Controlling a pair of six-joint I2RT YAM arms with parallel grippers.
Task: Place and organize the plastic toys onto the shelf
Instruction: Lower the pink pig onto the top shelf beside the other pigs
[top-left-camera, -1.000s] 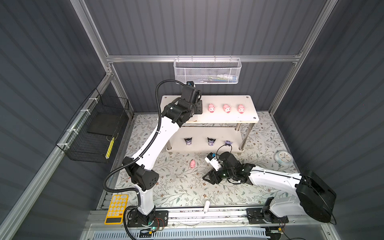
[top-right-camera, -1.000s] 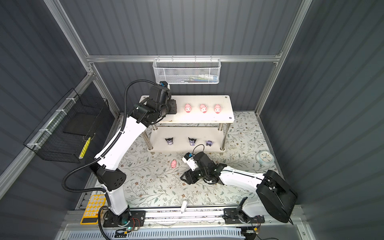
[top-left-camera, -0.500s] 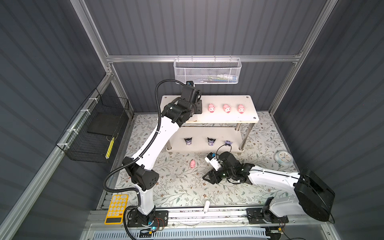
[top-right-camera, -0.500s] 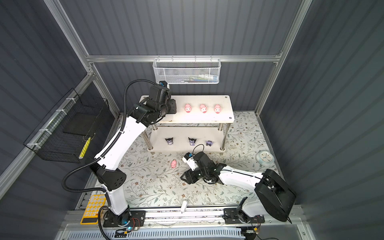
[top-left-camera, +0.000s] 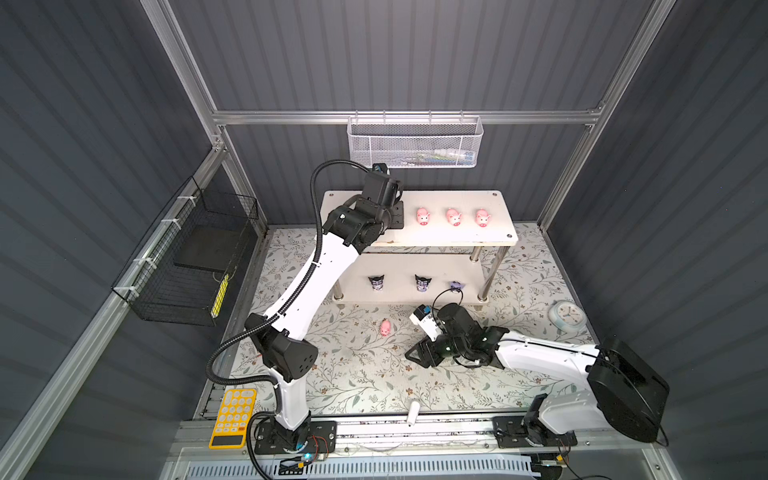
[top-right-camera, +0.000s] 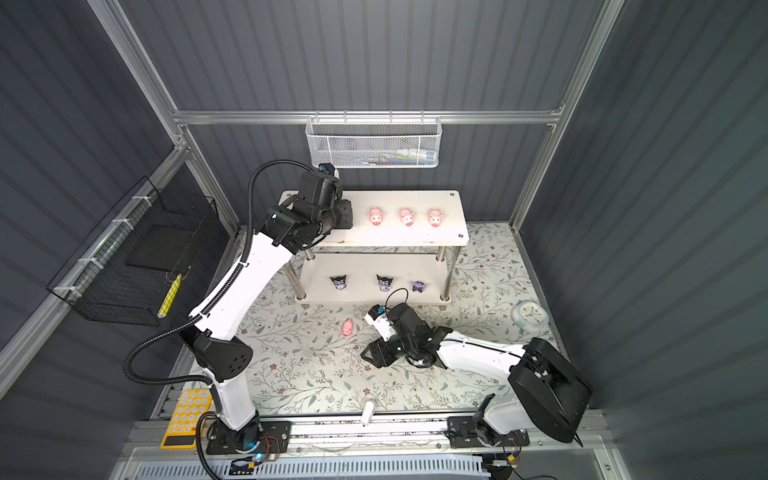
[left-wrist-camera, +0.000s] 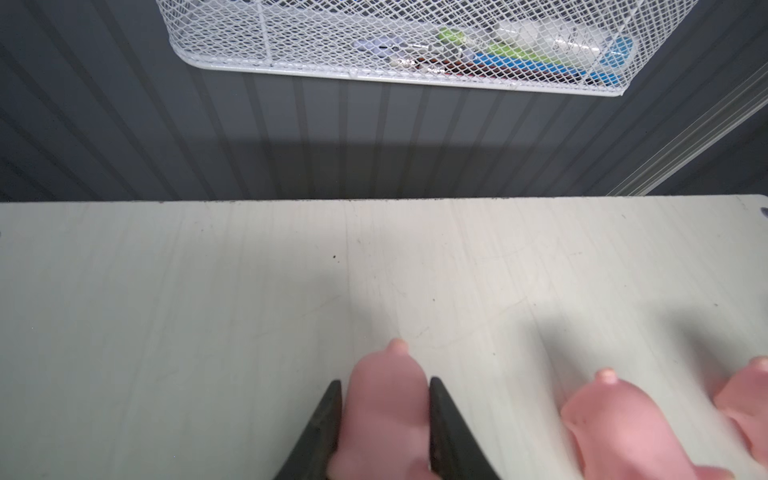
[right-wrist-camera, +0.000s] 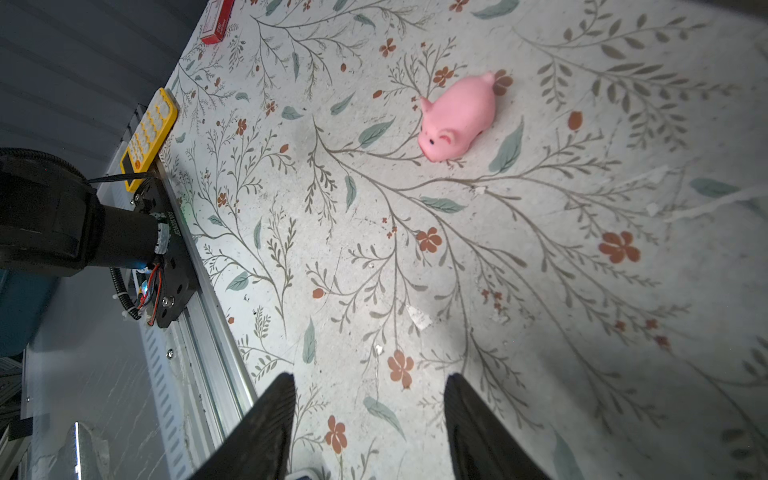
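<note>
One pink pig (right-wrist-camera: 459, 120) stands on the floral mat (top-left-camera: 357, 374), ahead of my right gripper (right-wrist-camera: 369, 376), whose fingers are well apart with only mat between them. Its long axis runs on a slant, with the snout end nearer the front rail and the tail end nearer the shelf (top-left-camera: 498, 208). Beyond it, on the lower board (top-left-camera: 399, 294), two black-eared figurines (top-left-camera: 422, 282) stand upright in a row with a third, the rightmost, a paler purple, which looks tipped over. On the top board (top-right-camera: 415, 237), three more pigs (top-left-camera: 453, 216) sit side by side, long axes front to back, snouts forward. Left of them my left gripper (left-wrist-camera: 385, 380) is pinched narrow on the flanks of a fourth pig (left-wrist-camera: 384, 424). Its tail points at the back wall, parallel to its neighbours. I cannot tell whether it touches the board.
</note>
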